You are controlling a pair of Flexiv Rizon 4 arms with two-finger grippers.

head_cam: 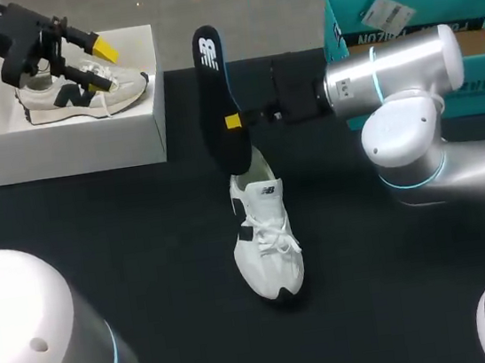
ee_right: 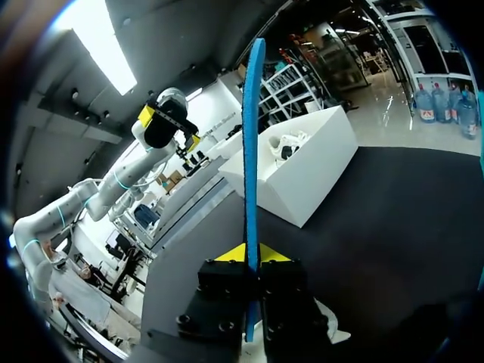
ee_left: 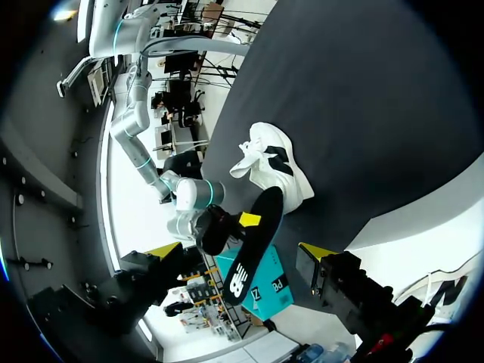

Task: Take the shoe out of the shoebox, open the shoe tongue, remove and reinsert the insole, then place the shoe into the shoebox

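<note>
Shoe [head_cam: 267, 245] beneath logo-marked insole [head_cam: 213, 96], right hand [head_cam: 233, 122] tight around it; left hand [head_cam: 100, 61] agape over shoebox [head_cam: 68, 149].

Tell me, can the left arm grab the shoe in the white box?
Probably yes. The left pincer hangs open well above that shoe in the box, with nothing between them.

Right of shoebox [head_cam: 68, 146], insole [head_cam: 217, 104] above shoe [head_cam: 266, 241]

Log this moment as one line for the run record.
right gripper: shut on insole, held upright, lower end at white shoe heel | left gripper: open, over shoebox | white shoe: on table
</note>
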